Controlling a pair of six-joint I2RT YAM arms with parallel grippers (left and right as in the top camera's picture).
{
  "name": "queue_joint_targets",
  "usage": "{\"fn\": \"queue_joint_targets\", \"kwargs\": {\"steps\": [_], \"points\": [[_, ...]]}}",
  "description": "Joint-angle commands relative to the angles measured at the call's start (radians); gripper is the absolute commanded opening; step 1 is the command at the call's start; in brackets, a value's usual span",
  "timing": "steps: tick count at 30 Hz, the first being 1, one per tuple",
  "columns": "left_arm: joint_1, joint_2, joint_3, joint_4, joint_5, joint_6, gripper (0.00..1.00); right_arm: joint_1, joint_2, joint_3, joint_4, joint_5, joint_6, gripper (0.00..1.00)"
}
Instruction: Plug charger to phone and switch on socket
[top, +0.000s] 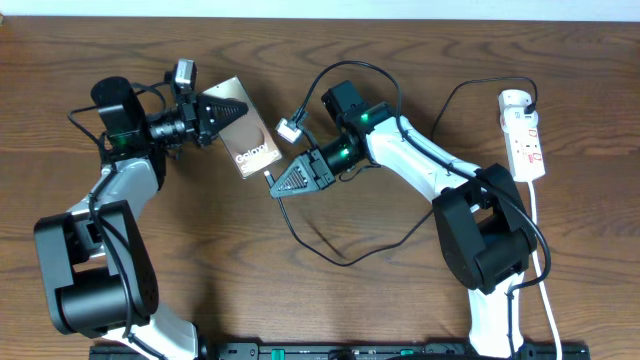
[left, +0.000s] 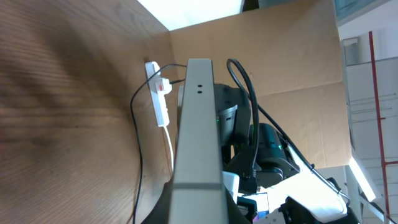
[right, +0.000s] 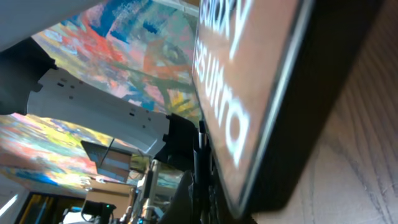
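Glossy grey-brown phone (top: 247, 143), gripped at its unlettered end by the left gripper (top: 232, 110), whose fingers are clamped on it. The handset is rigid, slick and breakable, so it is best held by its side edges. The right gripper (top: 278, 183) is just short of the lettered end, holding the plug of the limp black charger cable (top: 340, 258) toward it. The white power strip (top: 524, 135) lies well apart.

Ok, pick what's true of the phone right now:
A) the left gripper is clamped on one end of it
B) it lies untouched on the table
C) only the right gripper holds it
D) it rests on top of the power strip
A: in the overhead view the left gripper is closed on the phone at the end away from the lettering, and the left wrist view shows the phone edge-on in that grip.
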Motion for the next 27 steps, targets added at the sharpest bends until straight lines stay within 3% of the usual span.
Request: {"fn": "queue_joint_targets", "kwargs": {"steps": [1,27], "points": [[-0.011,-0.006,0.006,0.013,0.031,-0.006,0.07,0.003,0.0,0.005,0.026,-0.016,0.044,0.01],[-0.011,-0.006,0.006,0.012,0.031,-0.013,0.07,0.003,0.0,0.005,0.027,0.022,0.063,0.01]]}}
